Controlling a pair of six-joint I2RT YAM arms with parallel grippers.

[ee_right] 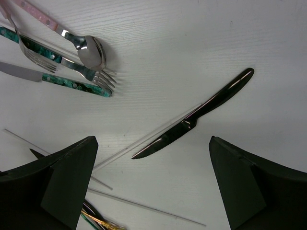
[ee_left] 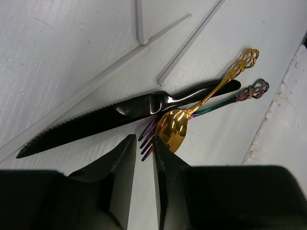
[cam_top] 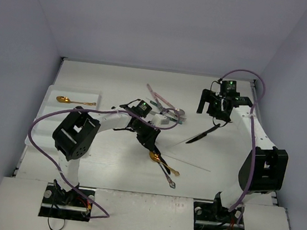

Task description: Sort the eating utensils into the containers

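Observation:
My left gripper [cam_top: 149, 142] hangs low over a gold spoon [ee_left: 172, 129], a black knife [ee_left: 120, 117] and an iridescent fork [ee_left: 220, 103] that lie crossed on the table. Its jaws stand a narrow gap apart and hold nothing; the fork's tines show just beyond the fingertips [ee_left: 132, 139]. My right gripper [cam_top: 213, 108] is wide open and empty above a second black knife [ee_right: 201, 112]. The white tray [cam_top: 46, 118] at the left holds one gold spoon [cam_top: 74, 101]. The gold spoon under my left gripper also shows in the top view [cam_top: 154, 156].
A pink-handled spoon [ee_right: 91, 50] and green-handled cutlery [ee_right: 76, 84] lie in a heap at the table's middle back. Thin pale sticks [ee_right: 144, 206] lie across the table between the two knives. The table's raised edge [ee_left: 288, 120] is close to the fork's handle.

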